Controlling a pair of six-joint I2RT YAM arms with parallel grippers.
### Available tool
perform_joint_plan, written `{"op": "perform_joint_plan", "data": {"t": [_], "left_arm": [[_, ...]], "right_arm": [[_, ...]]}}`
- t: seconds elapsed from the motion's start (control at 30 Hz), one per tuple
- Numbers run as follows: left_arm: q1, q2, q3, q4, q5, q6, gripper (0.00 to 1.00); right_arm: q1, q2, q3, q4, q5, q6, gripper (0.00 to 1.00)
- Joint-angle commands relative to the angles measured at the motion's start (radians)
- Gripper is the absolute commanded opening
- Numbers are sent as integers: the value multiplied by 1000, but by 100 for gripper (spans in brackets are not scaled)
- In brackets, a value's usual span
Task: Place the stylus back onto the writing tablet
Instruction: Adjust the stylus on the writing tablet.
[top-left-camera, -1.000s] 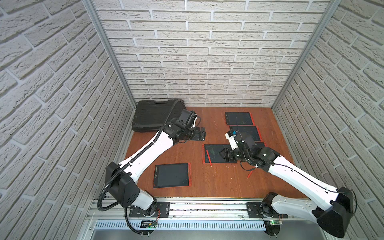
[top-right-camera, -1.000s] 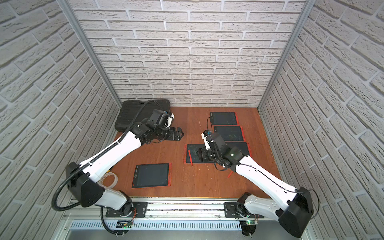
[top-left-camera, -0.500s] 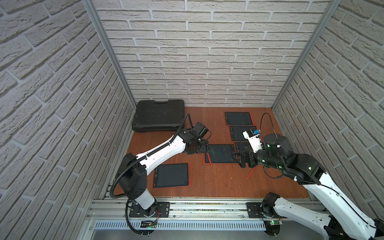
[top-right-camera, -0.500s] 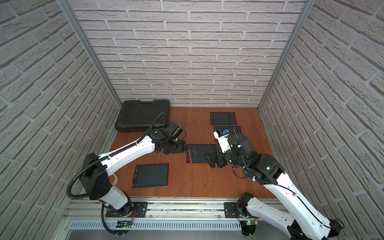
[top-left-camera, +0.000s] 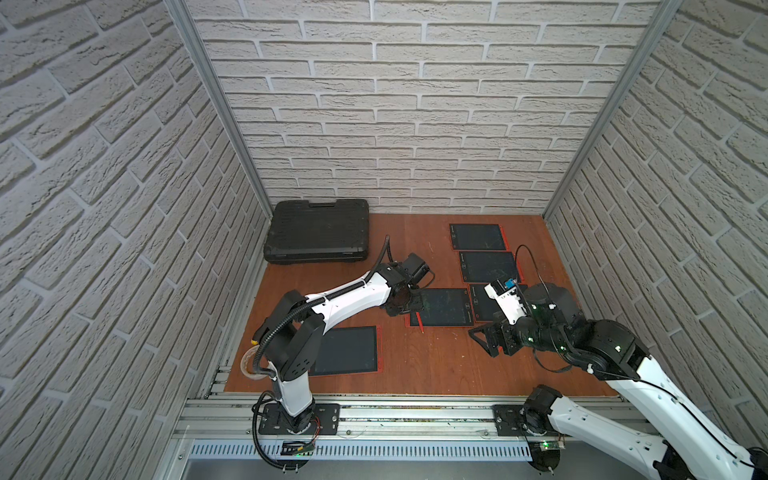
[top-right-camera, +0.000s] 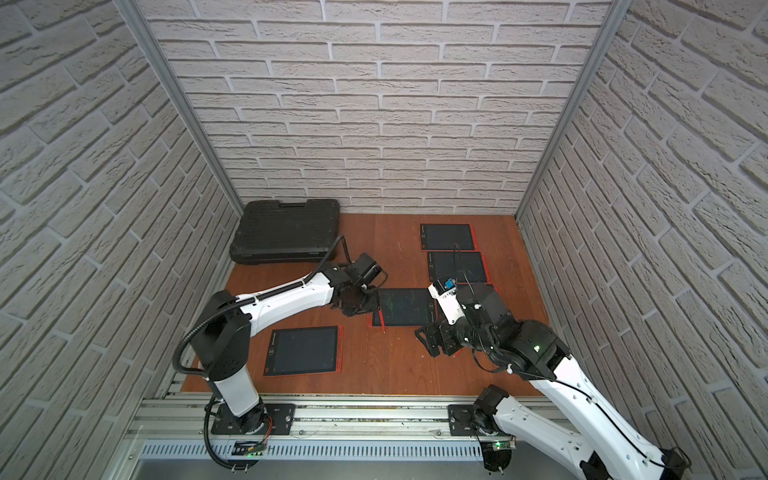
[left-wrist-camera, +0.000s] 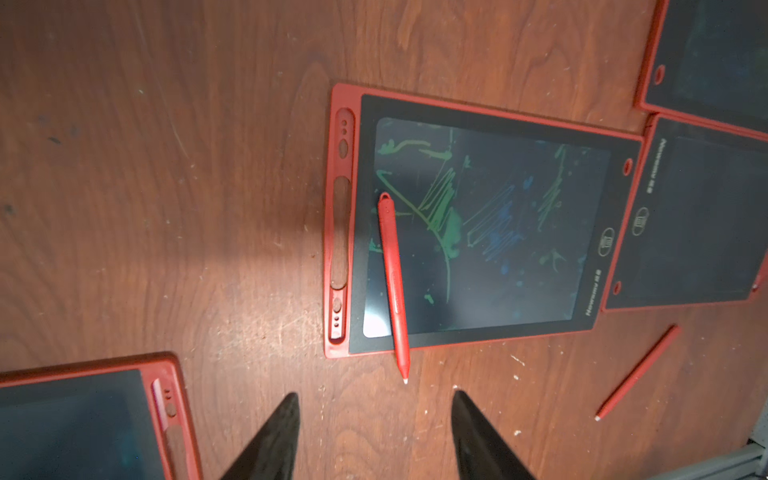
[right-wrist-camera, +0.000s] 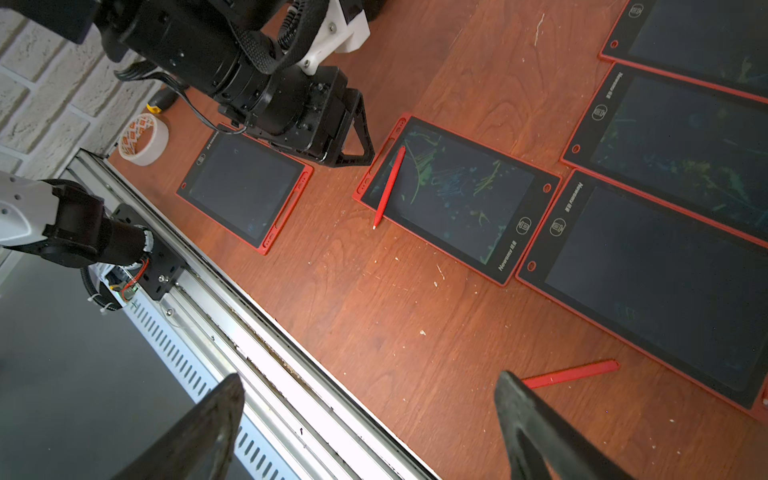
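A red stylus (left-wrist-camera: 392, 282) lies slantwise on the screen of the red-framed writing tablet (left-wrist-camera: 498, 228) with green and blue scribbles, its white tip overhanging the near edge. The pen slot (left-wrist-camera: 340, 232) along the tablet's side is empty. In both top views the stylus (top-left-camera: 417, 322) (top-right-camera: 380, 324) rests at the tablet's left end (top-left-camera: 444, 307). My left gripper (left-wrist-camera: 376, 415) is open and empty, just off that left edge (top-left-camera: 409, 305). My right gripper (right-wrist-camera: 370, 386) (top-left-camera: 484, 338) is open, empty, over the table's front. A second red stylus (right-wrist-camera: 569, 374) lies on the wood beside its finger.
Several other red-framed tablets lie around: one at front left (top-left-camera: 345, 351), others along the right (top-left-camera: 478, 237). A black case (top-left-camera: 318, 230) sits at back left. A tape roll (right-wrist-camera: 143, 139) lies by the left wall. The metal rail (top-left-camera: 395, 419) borders the front.
My left arm swung from beside the black case to the scribbled tablet's left edge, its jaws narrowing. My right arm pulled back off that tablet toward the front, jaws widening.
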Motion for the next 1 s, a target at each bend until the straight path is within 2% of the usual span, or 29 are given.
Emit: {"op": "perform_joint_plan", "data": {"t": [0.0, 0.33, 0.97], "left_arm": [[-12, 39, 42, 24, 3, -14, 56], [-15, 119, 87, 30, 5, -7, 45], [-27, 227, 149, 15, 8, -2, 35]], "right_arm": [[4, -19, -13, 20, 24, -26, 93], [3, -79, -71, 57, 115, 11, 92], [3, -87, -87, 69, 119, 12, 92]]}}
